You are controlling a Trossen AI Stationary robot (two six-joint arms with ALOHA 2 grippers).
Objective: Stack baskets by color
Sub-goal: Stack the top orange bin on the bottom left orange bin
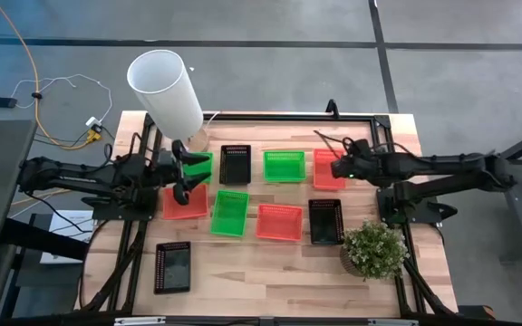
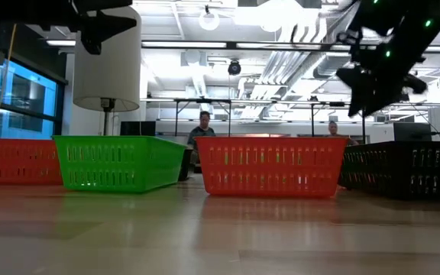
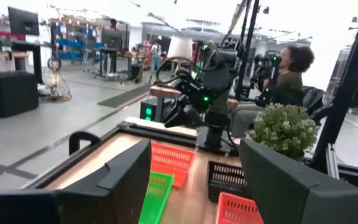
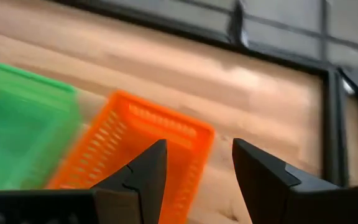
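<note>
Nine baskets we count across the table [image 1: 270,272], the red basket [image 1: 328,169] under our empty, parted right gripper [image 1: 336,167] lying long axis front-to-back, left gripper [image 1: 181,172] wide open.

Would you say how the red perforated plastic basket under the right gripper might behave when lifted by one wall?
The red perforated plastic basket looks thin-walled and empty, so probably light. Held by one wall in the right gripper, it may tilt. Its open mesh sides might flex slightly.

Grey floor [image 1: 442,81], bright ceiling lights [image 2: 296,11], seated person [image 3: 291,78] beyond
</note>
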